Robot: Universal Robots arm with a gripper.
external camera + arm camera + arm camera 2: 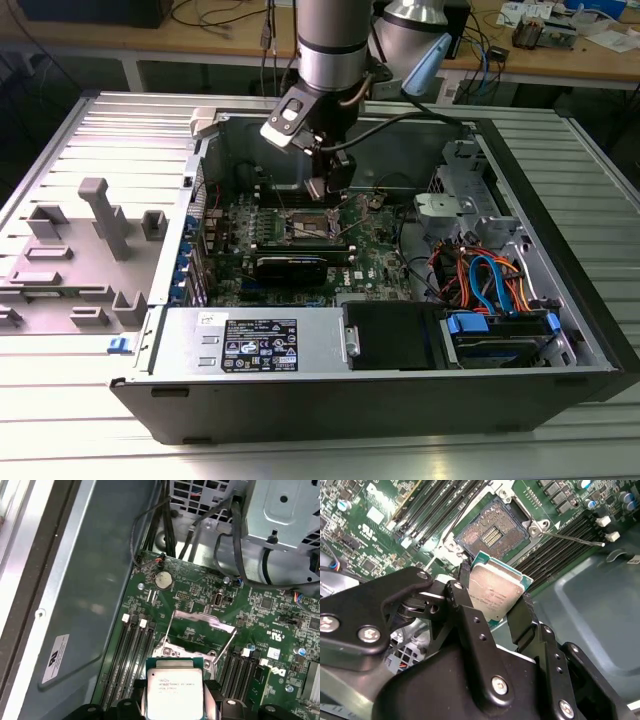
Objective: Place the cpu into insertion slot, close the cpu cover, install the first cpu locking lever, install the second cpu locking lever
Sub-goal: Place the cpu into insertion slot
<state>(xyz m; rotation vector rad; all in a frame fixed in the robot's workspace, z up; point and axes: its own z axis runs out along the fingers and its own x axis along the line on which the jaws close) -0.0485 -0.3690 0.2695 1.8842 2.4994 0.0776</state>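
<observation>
**Operator:** What does the gripper have?

**Spotter:** Your gripper (494,600) is closed on the cpu (496,592). The jaws are only a chip-width apart, with one black finger (464,587) on each of two opposite edges. The chip's silver top shows in both wrist views.

**Operator:** Where is the chip relative to the socket?

**Spotter:** You're holding it in the air, near the insertion slot (490,532) and not touching it. The slot is bare, with its contact field exposed. In the first wrist view the cpu cover (202,621) stands tilted up, open, just beyond the chip. A thin locking lever (572,538) juts out over the memory slots (555,550). In the exterior view your arm reaches down into the open computer case (400,400), over the motherboard (375,255).
</observation>
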